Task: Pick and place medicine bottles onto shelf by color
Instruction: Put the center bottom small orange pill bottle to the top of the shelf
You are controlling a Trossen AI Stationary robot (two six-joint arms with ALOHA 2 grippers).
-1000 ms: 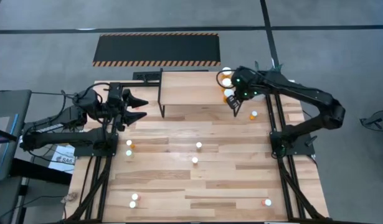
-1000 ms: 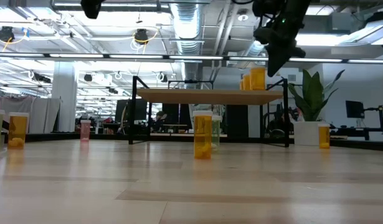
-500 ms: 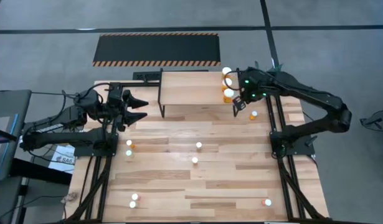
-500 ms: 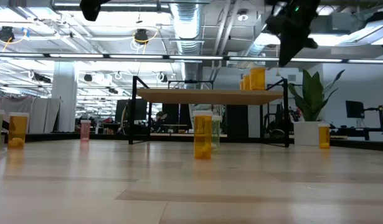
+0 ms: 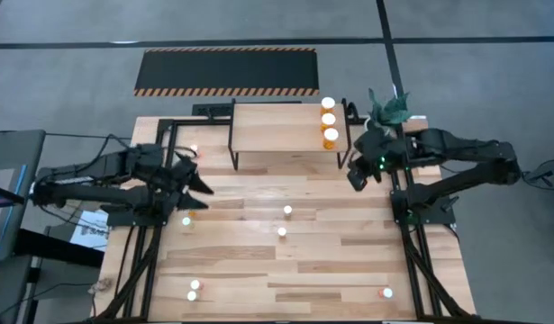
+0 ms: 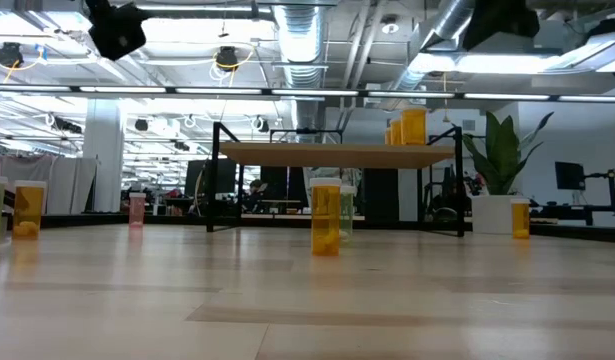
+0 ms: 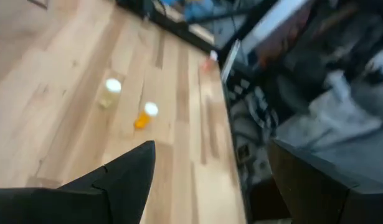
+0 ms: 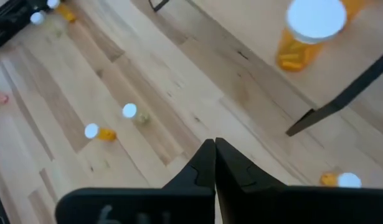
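Three orange medicine bottles (image 5: 330, 119) with white caps stand in a row at the right end of the light-wood shelf (image 5: 275, 130); the low view shows them as orange bottles (image 6: 407, 127) on top of it. More bottles stand scattered on the table, among them a middle pair (image 5: 285, 221). My left gripper (image 7: 210, 149) is open and hangs above the table's left side, looking at a pale bottle (image 7: 109, 91) and an orange bottle (image 7: 144, 116). My right gripper (image 8: 214, 155) is shut and empty. It hangs off the shelf's right end, above the table.
A green plant in a white pot (image 6: 492, 212) stands at the far right corner. An orange bottle (image 8: 340, 180) stands near the shelf's right leg (image 8: 340, 102). More bottles stand along the near edge (image 5: 194, 290) (image 5: 385, 292). Black frame rails (image 5: 141, 261) run along both sides.
My right gripper has drawn away from the bottles on the shelf, rising and going toward the table's right edge and a little nearer, still shut. My left gripper has gone down and toward the near edge, tipping and turning, still open.
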